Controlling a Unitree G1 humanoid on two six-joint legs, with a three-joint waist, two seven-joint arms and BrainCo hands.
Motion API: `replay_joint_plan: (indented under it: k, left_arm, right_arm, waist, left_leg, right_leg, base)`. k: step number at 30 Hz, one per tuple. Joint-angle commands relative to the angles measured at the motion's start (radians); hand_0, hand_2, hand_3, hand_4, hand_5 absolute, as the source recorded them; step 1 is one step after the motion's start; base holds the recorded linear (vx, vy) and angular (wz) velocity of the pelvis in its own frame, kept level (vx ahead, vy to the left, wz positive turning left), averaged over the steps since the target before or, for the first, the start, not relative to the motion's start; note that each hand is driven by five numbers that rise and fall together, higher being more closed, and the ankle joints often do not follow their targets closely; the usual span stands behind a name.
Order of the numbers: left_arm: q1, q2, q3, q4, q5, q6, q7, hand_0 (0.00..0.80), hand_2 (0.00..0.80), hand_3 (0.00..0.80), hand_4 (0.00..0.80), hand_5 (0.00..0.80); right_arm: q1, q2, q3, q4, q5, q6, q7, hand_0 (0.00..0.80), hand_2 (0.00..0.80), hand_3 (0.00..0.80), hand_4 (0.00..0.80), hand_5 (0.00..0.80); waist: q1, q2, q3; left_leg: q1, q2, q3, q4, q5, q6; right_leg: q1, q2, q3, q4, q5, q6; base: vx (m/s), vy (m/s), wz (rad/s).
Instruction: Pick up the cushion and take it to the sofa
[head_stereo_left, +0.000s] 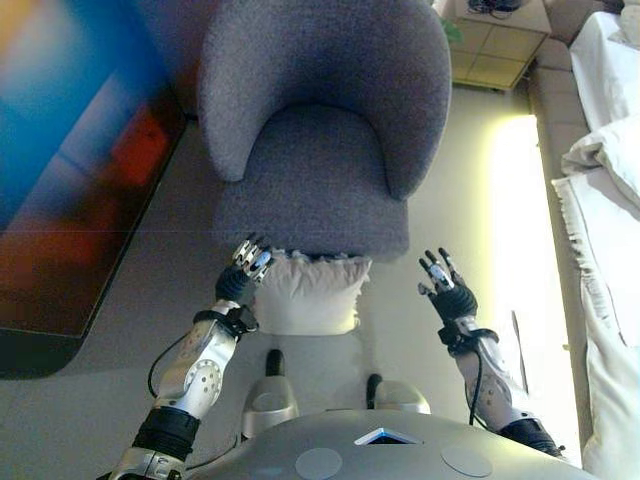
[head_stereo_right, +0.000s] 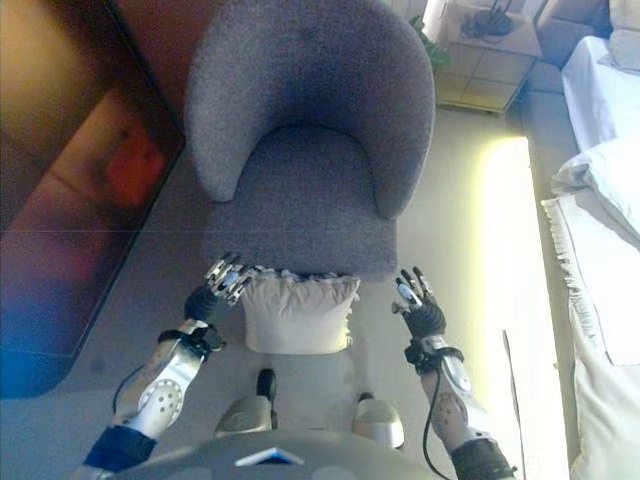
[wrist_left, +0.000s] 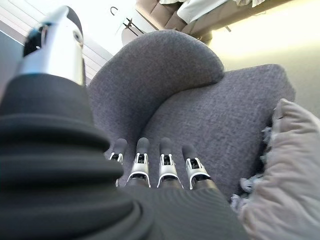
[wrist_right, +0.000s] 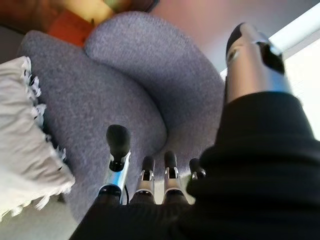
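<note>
A cream cushion (head_stereo_left: 310, 292) with a fringed edge leans on the floor against the front of a grey armchair (head_stereo_left: 320, 130). My left hand (head_stereo_left: 248, 265) is open at the cushion's upper left corner, fingers straight and close to its fringe. My right hand (head_stereo_left: 445, 283) is open too, held apart from the cushion on its right side with a gap of floor between. In the left wrist view the cushion (wrist_left: 287, 175) shows beside the fingers (wrist_left: 150, 167). In the right wrist view it (wrist_right: 22, 145) lies off to the side of the hand (wrist_right: 145, 180). Neither hand holds anything.
A dark panel (head_stereo_left: 70, 170) stands at the left. A bed with white linen (head_stereo_left: 610, 200) runs along the right, and a small bedside table (head_stereo_left: 500, 35) stands at the back right. Pale floor (head_stereo_left: 500, 200) lies between armchair and bed.
</note>
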Motion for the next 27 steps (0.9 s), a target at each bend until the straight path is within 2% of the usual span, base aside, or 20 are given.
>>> replay_joint_plan:
  k: [1, 5, 7, 8, 11, 13, 16, 20, 27]
  left_arm:
    - [-0.085, 0.013, 0.018, -0.031, 0.057, -0.042, -0.007, 0.000, 0.000, 0.000, 0.000, 0.000]
    - [-0.073, 0.009, 0.030, -0.038, 0.033, -0.020, -0.058, 0.000, 0.000, 0.000, 0.000, 0.000]
    - [-0.067, 0.002, 0.036, -0.044, -0.030, 0.003, -0.115, 0.000, 0.000, 0.000, 0.000, 0.000]
    - [-0.062, -0.009, 0.037, -0.052, -0.094, 0.029, -0.180, 0.000, 0.000, 0.000, 0.000, 0.000]
    - [-0.058, -0.030, 0.015, -0.058, -0.227, 0.077, -0.283, 0.000, 0.000, 0.000, 0.000, 0.000]
    - [-0.052, -0.052, -0.001, -0.071, -0.383, 0.150, -0.381, 0.000, 0.000, 0.000, 0.000, 0.000]
    - [-0.051, -0.084, -0.024, -0.068, -0.513, 0.218, -0.464, 0.000, 0.000, 0.000, 0.000, 0.000]
    - [-0.061, -0.089, -0.054, -0.062, -0.521, 0.205, -0.445, 0.000, 0.000, 0.000, 0.000, 0.000]
    - [-0.025, -0.090, -0.049, -0.085, -0.519, 0.213, -0.438, 0.000, 0.000, 0.000, 0.000, 0.000]
  right_arm:
    - [-0.070, 0.003, -0.012, -0.025, -0.050, -0.082, -0.036, 0.000, 0.000, 0.000, 0.000, 0.000]
    - [-0.064, 0.009, -0.024, -0.056, -0.017, -0.050, -0.028, 0.000, 0.000, 0.000, 0.000, 0.000]
    - [-0.057, 0.020, -0.030, -0.071, 0.115, -0.020, 0.047, 0.000, 0.000, 0.000, 0.000, 0.000]
    - [-0.047, 0.044, -0.034, -0.078, 0.220, 0.012, 0.130, 0.000, 0.000, 0.000, 0.000, 0.000]
    - [-0.044, 0.065, -0.029, -0.067, 0.344, 0.063, 0.265, 0.000, 0.000, 0.000, 0.000, 0.000]
    - [-0.040, 0.091, -0.021, -0.057, 0.472, 0.121, 0.375, 0.000, 0.000, 0.000, 0.000, 0.000]
    - [-0.053, 0.115, -0.013, -0.029, 0.597, 0.175, 0.456, 0.000, 0.000, 0.000, 0.000, 0.000]
    - [-0.073, 0.131, -0.001, -0.018, 0.617, 0.171, 0.419, 0.000, 0.000, 0.000, 0.000, 0.000]
    - [-0.023, 0.126, 0.001, -0.054, 0.593, 0.183, 0.425, 0.000, 0.000, 0.000, 0.000, 0.000]
  waist:
    - [0.023, 0.002, -0.020]
    - [0.028, -0.002, -0.020]
    - [0.029, -0.003, -0.019]
    - [0.030, -0.005, -0.018]
    - [0.030, -0.004, -0.019]
    - [0.031, -0.003, -0.025]
    - [0.032, -0.003, -0.037]
    - [0.027, -0.001, -0.053]
    - [0.015, 0.003, -0.067]
  left_leg:
    - [-0.008, 0.060, 0.043, 0.014, -0.037, -0.013]
    - [-0.013, 0.056, 0.049, 0.032, -0.048, -0.006]
    - [-0.015, 0.056, 0.051, 0.041, -0.050, -0.004]
    - [-0.016, 0.059, 0.055, 0.045, -0.052, -0.003]
    - [-0.008, 0.063, 0.064, 0.044, -0.054, -0.004]
    - [0.000, 0.066, 0.069, 0.044, -0.060, -0.004]
    - [0.007, 0.070, 0.074, 0.045, -0.066, -0.007]
    - [0.024, 0.073, 0.083, 0.033, -0.067, -0.009]
    - [0.033, 0.075, 0.088, 0.020, -0.065, -0.008]
  right_leg:
    - [-0.090, -0.074, 0.005, -0.063, 0.161, 0.067]
    - [-0.082, -0.086, 0.011, -0.055, 0.154, 0.074]
    - [-0.078, -0.089, 0.015, -0.053, 0.151, 0.075]
    - [-0.071, -0.090, 0.017, -0.056, 0.148, 0.076]
    - [-0.055, -0.090, 0.018, -0.067, 0.147, 0.079]
    - [-0.045, -0.090, 0.019, -0.070, 0.143, 0.082]
    - [-0.038, -0.091, 0.019, -0.075, 0.141, 0.084]
    - [-0.030, -0.089, 0.025, -0.084, 0.141, 0.085]
    - [-0.035, -0.082, 0.037, -0.086, 0.139, 0.082]
  base:
    - [-0.022, 0.003, 0.07]
    - [0.032, 0.003, 0.05]
    - [0.052, -0.007, 0.04]
    - [0.055, -0.013, 0.07]
    - [0.065, -0.011, 0.02]
    - [0.088, -0.005, -0.01]
    - [0.077, -0.006, -0.01]
    - [0.075, 0.003, -0.03]
    - [0.022, 0.006, -0.02]
